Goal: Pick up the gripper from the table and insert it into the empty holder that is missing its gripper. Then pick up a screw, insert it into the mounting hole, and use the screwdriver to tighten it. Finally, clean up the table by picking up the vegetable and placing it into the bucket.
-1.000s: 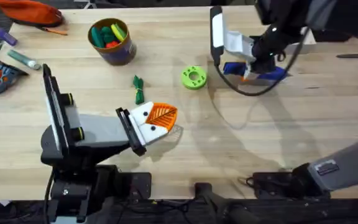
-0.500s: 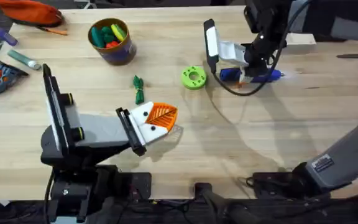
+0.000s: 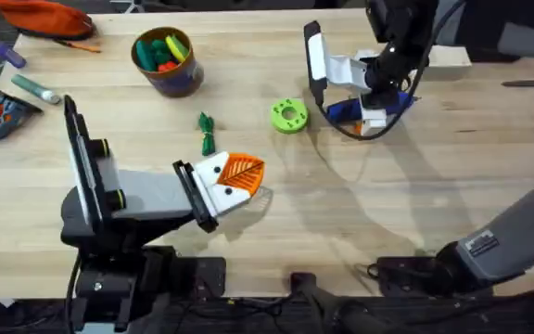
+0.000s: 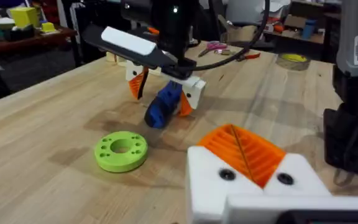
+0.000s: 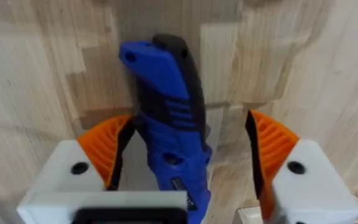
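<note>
**Inspector:** You are working over a pale wooden table (image 3: 276, 213). Your left arm's gripper (image 3: 239, 181) is resting low near the table's middle, its white mounts with orange ribbed pads drawn together on nothing.

**Operator:** And the right one?

**Inspector:** Your right gripper (image 3: 371, 109) is hanging at the far right of the table with the blue pen-shaped powered screwdriver (image 5: 169, 134) lying between its orange pads (image 5: 107, 149). The jaws are standing wide; one pad is lying against the tool's side, the other well clear. I judge that you are no longer gripping it.

**Operator:** So which step is this?

**Inspector:** You are setting down the screwdriver, by my reading. The next move is calling for you to draw the open jaws clear of the body.

**Operator:** The clean-up items?

**Inspector:** The short round can with the dark blue side and gold rim (image 3: 167, 63) is standing at the far left. The slim dark green toy vegetable (image 3: 208, 133) is lying on the table between it and your left gripper, near a lime green perforated disc (image 3: 289, 116).
</note>
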You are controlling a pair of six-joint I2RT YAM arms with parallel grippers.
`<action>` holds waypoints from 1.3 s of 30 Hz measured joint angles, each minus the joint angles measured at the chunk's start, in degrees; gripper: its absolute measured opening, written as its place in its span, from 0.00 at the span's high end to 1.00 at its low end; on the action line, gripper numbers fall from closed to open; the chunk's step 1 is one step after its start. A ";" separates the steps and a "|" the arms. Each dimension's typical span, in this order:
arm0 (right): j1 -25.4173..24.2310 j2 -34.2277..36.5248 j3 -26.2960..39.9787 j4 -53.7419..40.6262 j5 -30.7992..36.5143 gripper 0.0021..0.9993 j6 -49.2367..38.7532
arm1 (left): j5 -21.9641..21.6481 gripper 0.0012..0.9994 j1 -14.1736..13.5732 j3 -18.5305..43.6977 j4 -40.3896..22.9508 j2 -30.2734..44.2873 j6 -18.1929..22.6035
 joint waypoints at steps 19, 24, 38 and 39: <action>4.38 -16.46 -1.11 -2.90 -0.03 0.02 11.18 | 0.00 0.99 0.00 0.00 0.00 -0.01 0.00; 8.60 -25.80 -1.11 2.95 -0.20 0.02 17.51 | -0.01 0.99 0.00 0.00 0.00 0.00 0.00; 9.60 -38.39 -1.11 24.50 0.24 0.02 52.60 | 0.03 0.99 0.00 0.00 0.00 -0.01 0.00; 9.60 -39.37 -1.11 23.21 0.84 0.02 55.41 | 0.01 0.99 0.00 0.00 -0.01 -0.01 0.00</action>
